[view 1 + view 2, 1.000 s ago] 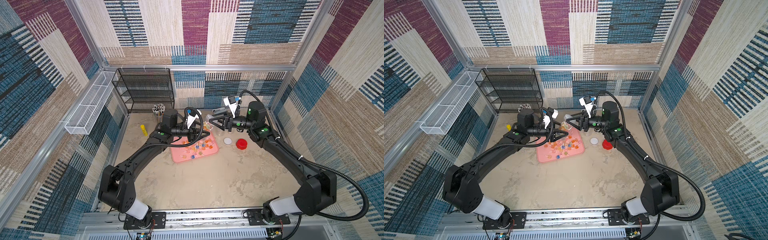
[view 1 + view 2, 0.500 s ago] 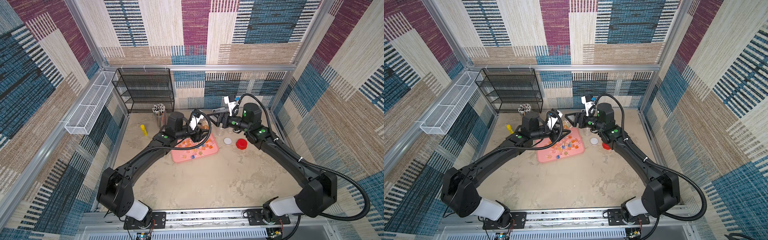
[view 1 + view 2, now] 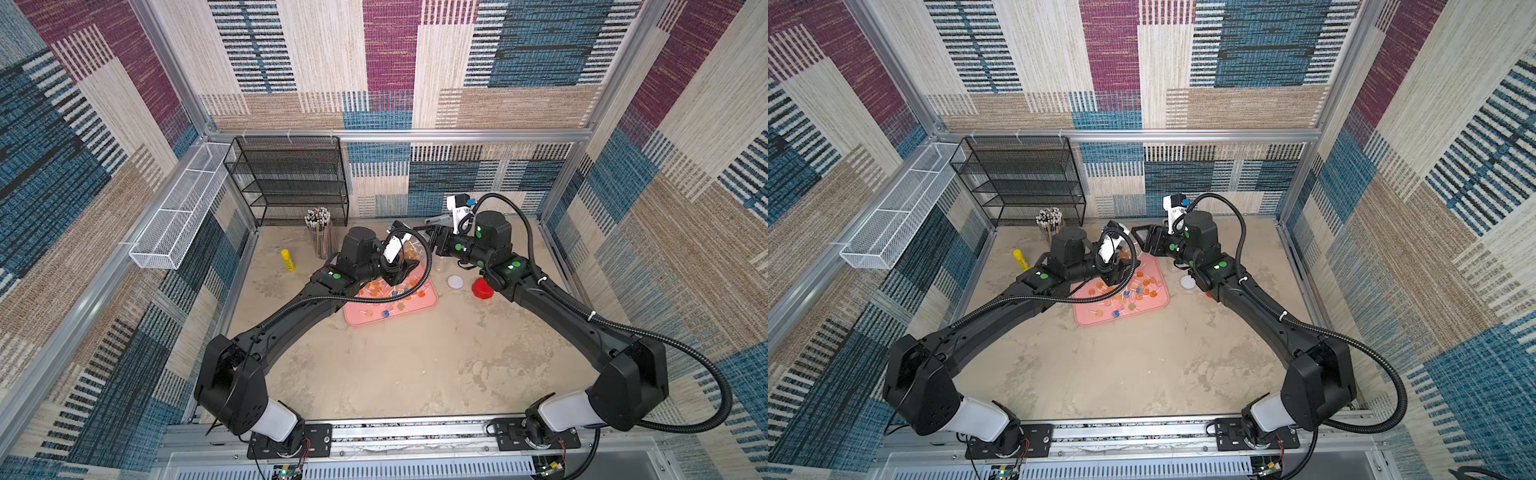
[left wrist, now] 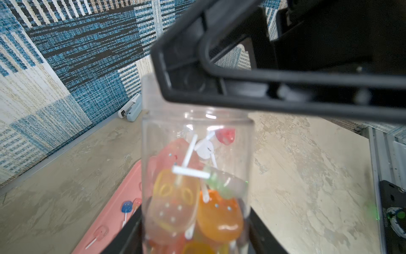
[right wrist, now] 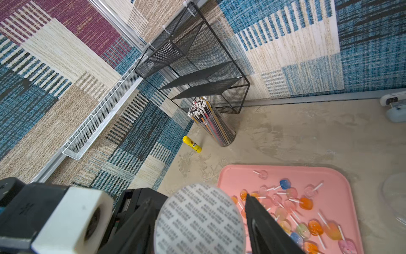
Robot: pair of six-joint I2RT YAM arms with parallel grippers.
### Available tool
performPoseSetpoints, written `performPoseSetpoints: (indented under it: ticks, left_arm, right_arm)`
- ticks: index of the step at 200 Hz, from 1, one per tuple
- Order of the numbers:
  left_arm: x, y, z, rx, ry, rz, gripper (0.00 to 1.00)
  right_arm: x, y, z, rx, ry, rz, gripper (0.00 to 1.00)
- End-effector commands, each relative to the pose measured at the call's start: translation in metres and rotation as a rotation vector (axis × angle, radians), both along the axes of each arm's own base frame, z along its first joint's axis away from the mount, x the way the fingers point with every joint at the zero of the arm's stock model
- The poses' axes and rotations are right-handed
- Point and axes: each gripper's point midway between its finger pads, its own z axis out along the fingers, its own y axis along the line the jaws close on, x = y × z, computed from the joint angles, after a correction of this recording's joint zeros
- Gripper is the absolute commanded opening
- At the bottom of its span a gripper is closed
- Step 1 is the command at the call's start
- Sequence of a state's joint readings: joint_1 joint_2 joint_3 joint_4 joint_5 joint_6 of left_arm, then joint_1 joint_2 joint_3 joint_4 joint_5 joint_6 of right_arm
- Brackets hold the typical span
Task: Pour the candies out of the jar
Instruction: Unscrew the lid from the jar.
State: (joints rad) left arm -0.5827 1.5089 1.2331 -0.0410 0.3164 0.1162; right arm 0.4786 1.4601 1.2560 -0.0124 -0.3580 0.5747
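A clear jar is clamped between the fingers of my left gripper, which is shut on it. It hangs tilted over the pink tray in both top views. Several candies still lie inside the jar, piled at the end nearest the left gripper. Many more candies are scattered on the tray. My right gripper stands open, its fingers either side of the jar's flat printed end, with a thin gap on one side. From above, the right gripper meets the jar from the right.
A red lid and a white disc lie right of the tray. A pot of pencils, a yellow glue stick and a black mesh shelf stand back left. A small white device sits by the back wall.
The right gripper has turned at the right of the jar and its jaws have widened round the jar's end. The left gripper has shifted slightly right with the jar.
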Motion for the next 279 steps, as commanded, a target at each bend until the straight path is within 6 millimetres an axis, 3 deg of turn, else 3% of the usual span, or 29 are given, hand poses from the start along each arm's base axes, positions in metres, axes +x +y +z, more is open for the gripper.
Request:
performPoseSetpoints:
  ticks: [1, 58, 84, 158, 185, 241, 268, 279]
  left_arm:
    - [0.002, 0.000, 0.009, -0.002, -0.050, 0.000, 0.00]
    - [0.003, 0.001, 0.009, -0.007, -0.054, 0.012, 0.00]
    - [0.003, 0.002, 0.010, -0.012, -0.059, 0.018, 0.00]
    - [0.000, 0.003, 0.014, -0.019, -0.069, 0.016, 0.00]
    - [0.000, 0.003, 0.014, -0.022, -0.070, 0.019, 0.00]
    - [0.004, 0.005, 0.016, -0.039, -0.069, 0.033, 0.00]
    - [-0.014, -0.001, 0.032, -0.154, -0.049, -0.164, 0.00]
    - [-0.032, -0.004, 0.045, -0.231, -0.017, -0.306, 0.00]
  right_arm:
    - [0.002, 0.002, 0.008, 0.024, -0.027, -0.001, 0.70]
    - [-0.002, 0.007, 0.012, 0.054, -0.032, 0.040, 0.68]
    - [-0.001, 0.008, 0.007, 0.047, -0.019, 0.040, 0.72]
    - [0.003, 0.007, -0.001, 0.035, -0.004, 0.022, 0.71]
    - [0.001, 0.009, 0.002, 0.044, -0.013, 0.036, 0.57]
    - [-0.010, 0.015, 0.014, 0.059, -0.065, 0.110, 0.43]
    - [-0.027, 0.014, 0.033, 0.032, -0.198, 0.212, 0.36]
    - [-0.035, 0.008, 0.040, 0.039, -0.242, 0.256, 0.35]
